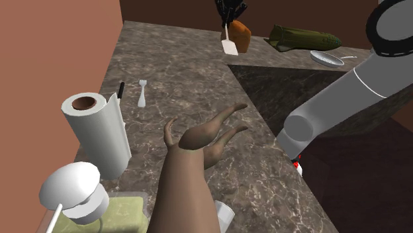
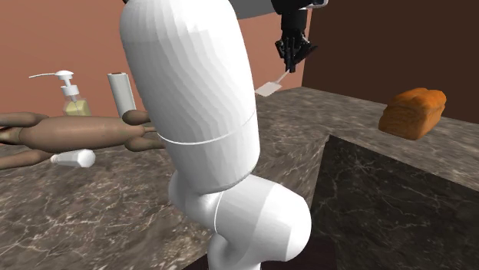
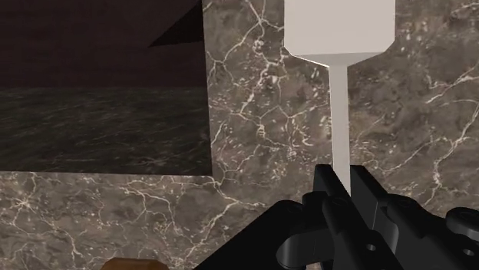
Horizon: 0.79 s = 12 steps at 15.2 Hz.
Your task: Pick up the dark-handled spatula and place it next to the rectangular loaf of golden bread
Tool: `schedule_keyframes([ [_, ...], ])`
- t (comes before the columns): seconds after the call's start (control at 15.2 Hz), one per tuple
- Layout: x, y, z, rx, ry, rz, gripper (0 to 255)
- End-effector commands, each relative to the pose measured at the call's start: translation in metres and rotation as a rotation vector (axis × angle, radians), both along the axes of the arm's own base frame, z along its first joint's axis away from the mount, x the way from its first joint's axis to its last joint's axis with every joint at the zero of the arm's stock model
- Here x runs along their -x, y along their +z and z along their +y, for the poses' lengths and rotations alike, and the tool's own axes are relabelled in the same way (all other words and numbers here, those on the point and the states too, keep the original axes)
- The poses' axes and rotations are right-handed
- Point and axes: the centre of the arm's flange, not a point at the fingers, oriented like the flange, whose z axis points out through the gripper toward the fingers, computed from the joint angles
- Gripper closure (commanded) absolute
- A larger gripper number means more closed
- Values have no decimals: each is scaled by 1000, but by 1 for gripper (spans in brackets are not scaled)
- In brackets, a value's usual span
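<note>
Three views logged.

Shoulder view: the gripper [image 1: 231, 14] is at top centre of the frame, its fingers pinched on the spatula [image 1: 229, 45]. The pale blade hangs down over the counter [image 1: 192, 73] — the handle is buried in the fingers. The orange-brown bread loaf [image 1: 243, 33] overlaps the blade in the picture, just behind it. A paper towel roll [image 1: 99, 129] stands at the left and a soap pump [image 1: 71, 190] at lower left. The open space beside the counter is the darker area right of centre.

Second exterior view: the white arm [image 2: 192, 100] takes up the middle. The gripper [image 2: 294, 46] is upper right of centre, with the spatula [image 2: 269, 88] hanging blade-down below it. The loaf [image 2: 413, 113] lies on the counter at the right of the frame, bare counter between it and the blade.

Wrist view: both fingers [image 3: 326, 184] clasp the spatula's [image 3: 340, 31] thin shaft — the blade points away from the gripper [image 3: 343, 178], over marble beside the counter's edge.
</note>
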Motion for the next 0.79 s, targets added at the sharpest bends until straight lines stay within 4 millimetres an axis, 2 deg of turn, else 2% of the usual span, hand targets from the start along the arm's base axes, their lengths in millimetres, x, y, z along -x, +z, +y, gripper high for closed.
schedule_keyframes([
  [0.0, -13, 0, -23, 1, 1, 0, 255],
  [0.73, -87, 0, -148, 1, 1, 0, 255],
])
